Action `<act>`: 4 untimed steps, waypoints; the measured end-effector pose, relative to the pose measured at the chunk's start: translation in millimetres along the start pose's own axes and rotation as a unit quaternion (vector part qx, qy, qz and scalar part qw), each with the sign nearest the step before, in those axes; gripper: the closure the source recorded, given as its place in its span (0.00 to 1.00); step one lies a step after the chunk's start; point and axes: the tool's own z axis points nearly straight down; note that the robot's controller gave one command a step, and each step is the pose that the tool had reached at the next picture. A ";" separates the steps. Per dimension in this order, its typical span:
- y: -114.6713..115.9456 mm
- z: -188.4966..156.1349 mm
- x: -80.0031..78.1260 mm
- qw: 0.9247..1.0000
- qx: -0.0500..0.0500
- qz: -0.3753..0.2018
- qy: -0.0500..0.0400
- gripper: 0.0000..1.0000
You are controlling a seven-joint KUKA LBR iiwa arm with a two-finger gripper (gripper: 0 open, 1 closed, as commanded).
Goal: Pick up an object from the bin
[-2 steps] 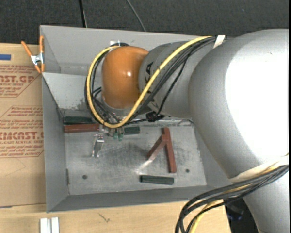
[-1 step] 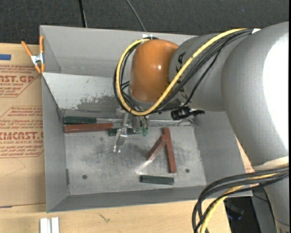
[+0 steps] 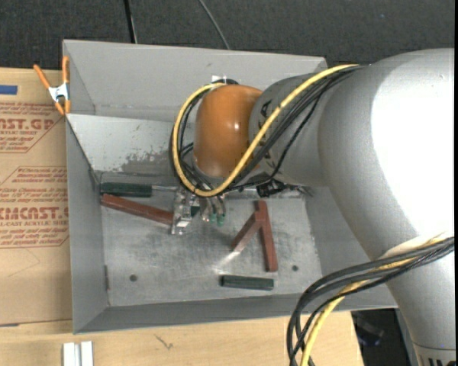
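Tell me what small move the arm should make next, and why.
Probably ease straight down: the gripper sits at the right end of the long brown stick left of centre, while the brown pair lies clear to its right.

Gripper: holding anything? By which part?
Cannot tell. The gripper is down at the right end of the long brown stick, but no hold is visible.
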 end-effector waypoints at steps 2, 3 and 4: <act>-13.7 -152.1 4.2 0.995 0.001 -0.097 -0.001 1.00; -13.6 -150.9 4.5 0.995 0.001 -0.097 0.000 1.00; -14.8 -76.2 8.8 0.996 0.001 -0.089 0.000 0.00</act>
